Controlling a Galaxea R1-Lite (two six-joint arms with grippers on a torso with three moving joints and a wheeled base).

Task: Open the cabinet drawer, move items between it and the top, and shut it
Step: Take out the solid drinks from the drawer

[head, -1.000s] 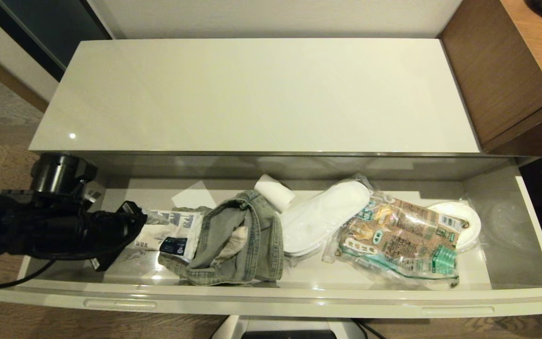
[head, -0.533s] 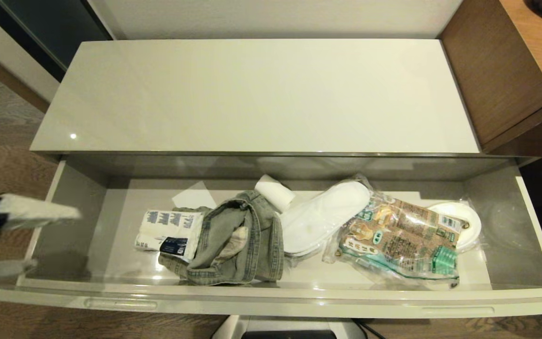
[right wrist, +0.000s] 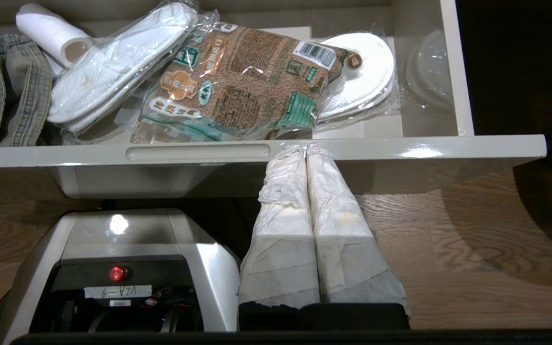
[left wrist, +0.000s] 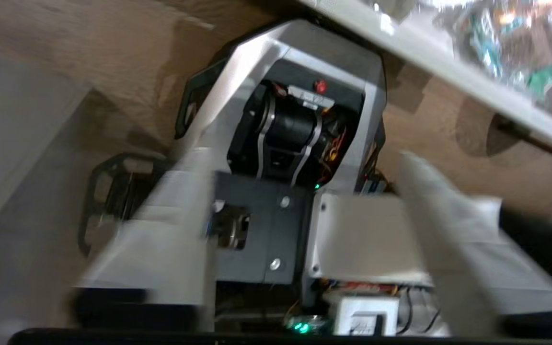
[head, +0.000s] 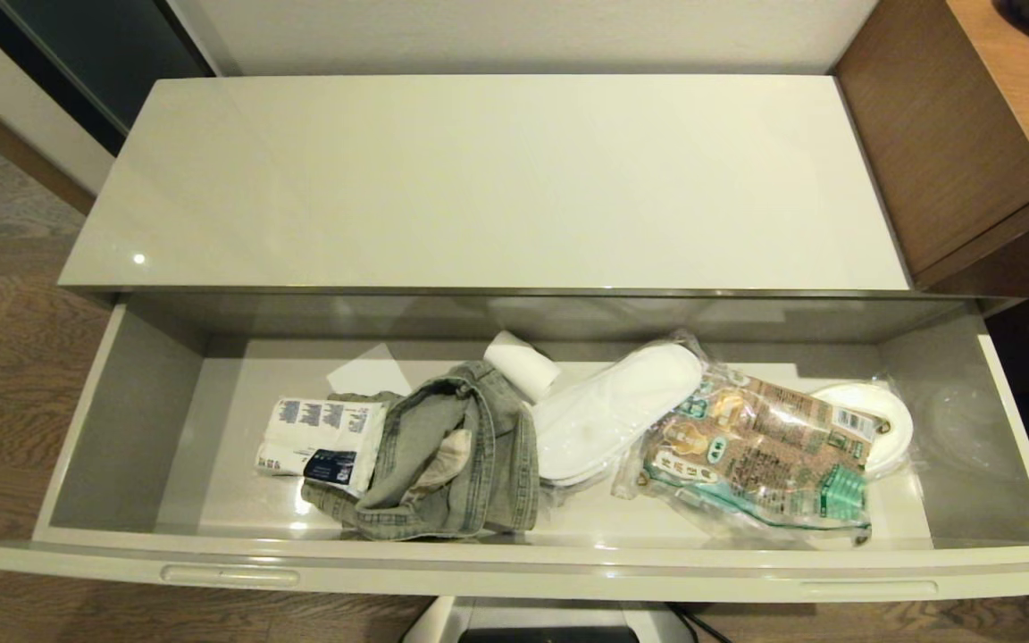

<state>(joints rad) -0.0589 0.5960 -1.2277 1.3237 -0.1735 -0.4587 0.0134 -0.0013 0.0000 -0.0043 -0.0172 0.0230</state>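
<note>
While the drawer (head: 514, 572) hangs open, left gripper (left wrist: 300, 230) spreads wide out in front, higher than it; right gripper (right wrist: 306, 149), fingers pressed together, sits under its front.

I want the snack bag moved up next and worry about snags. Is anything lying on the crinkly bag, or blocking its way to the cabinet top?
Nothing lies on the crinkly bag; it overlaps the wrapped slippers beside and under it. The top shows nothing on it. The right gripper, shut, sits below the drawer front, which it must clear first.
</note>
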